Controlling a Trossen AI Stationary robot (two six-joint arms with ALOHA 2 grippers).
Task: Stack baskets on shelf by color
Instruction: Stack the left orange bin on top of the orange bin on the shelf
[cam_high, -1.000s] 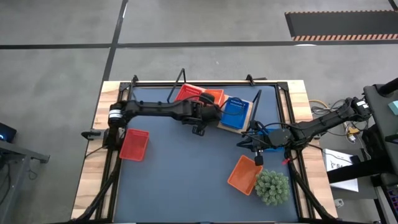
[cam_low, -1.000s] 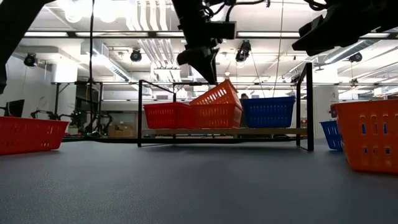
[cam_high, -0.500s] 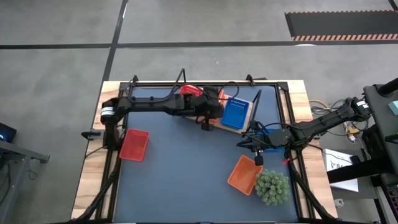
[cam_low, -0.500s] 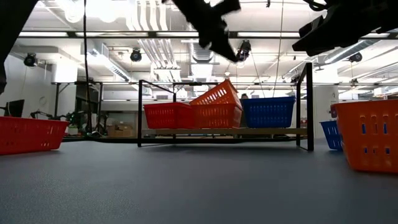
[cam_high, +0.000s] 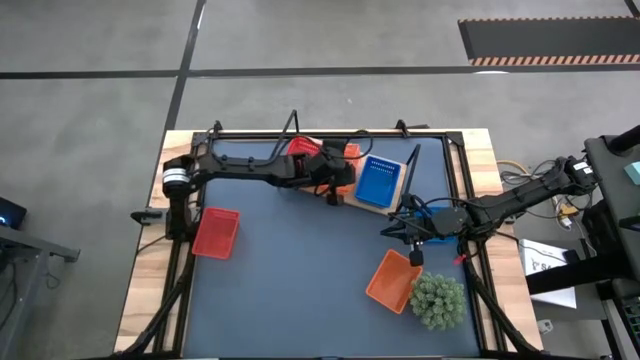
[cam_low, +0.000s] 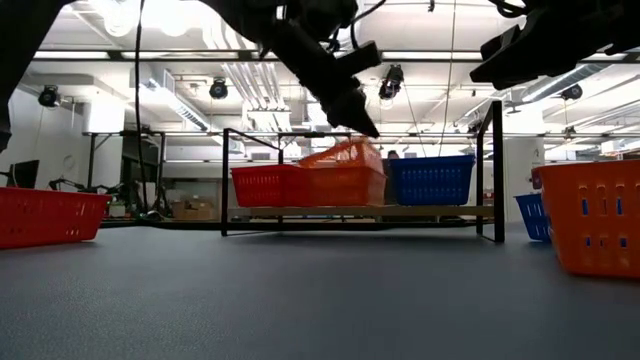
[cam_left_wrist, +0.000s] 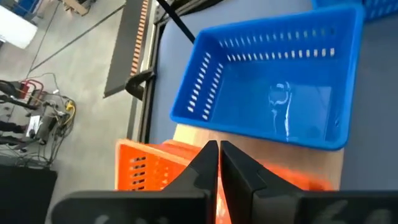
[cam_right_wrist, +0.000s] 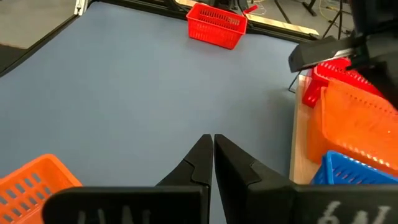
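Biggest thing is the dark-blue tabletop (cam_high: 300, 280), flat and matte. On it sits the shelf (cam_low: 360, 211), a light wood board with thin black wire frame ends. The baskets are shallow rectangular plastic mesh trays: on the shelf there's a red basket (cam_low: 270, 186), an orange basket (cam_low: 345, 178) and a blue basket (cam_low: 432, 180) side by side.

Compared with a second ago, the orange basket's top tray was tipped up at a steep angle and now lies much flatter, nearly level. The left gripper (cam_left_wrist: 218, 163) went from part-open to fingers pressed together, holding nothing.

From the left wrist view, the orange basket is right under and behind those fingertips, the blue one just ahead of them. The right gripper (cam_right_wrist: 212, 155) hangs off to the side, fingers pressed together too, with a loose orange basket (cam_high: 394, 281) near it.
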